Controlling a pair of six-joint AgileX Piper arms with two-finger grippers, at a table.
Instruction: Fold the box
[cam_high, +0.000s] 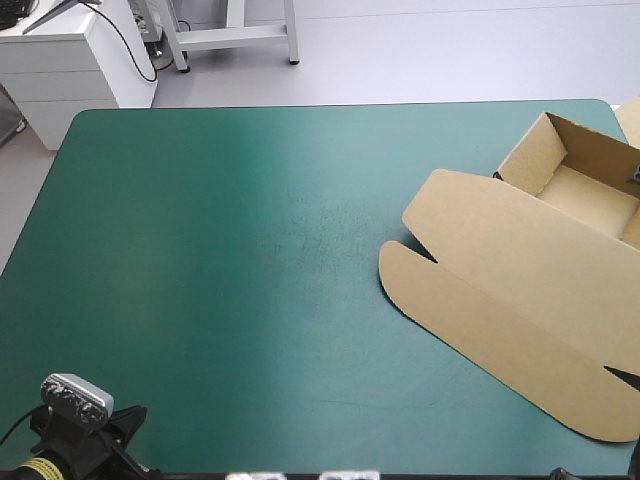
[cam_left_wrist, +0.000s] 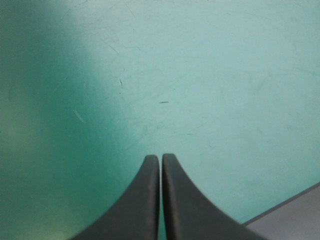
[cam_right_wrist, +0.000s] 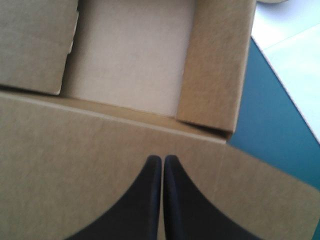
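Observation:
The brown box (cam_high: 530, 270) lies at the table's right side as an open tray with raised walls and its lid flat toward the front. In the right wrist view my right gripper (cam_right_wrist: 162, 159) is shut and empty above the flat lid, with the tray's floor (cam_right_wrist: 132, 55) and a side wall (cam_right_wrist: 215, 65) ahead of it. My left gripper (cam_left_wrist: 160, 157) is shut with nothing in it, over bare teal-green cover near the table's front left corner. In the high view only the left arm's wrist (cam_high: 75, 435) shows, at the front left.
The teal-green table (cam_high: 220, 260) stretches bare from the left to the middle. The box runs past the table's right edge in the high view. A table edge (cam_left_wrist: 285, 205) shows beside my left gripper. White furniture (cam_high: 70, 60) stands beyond the far left corner.

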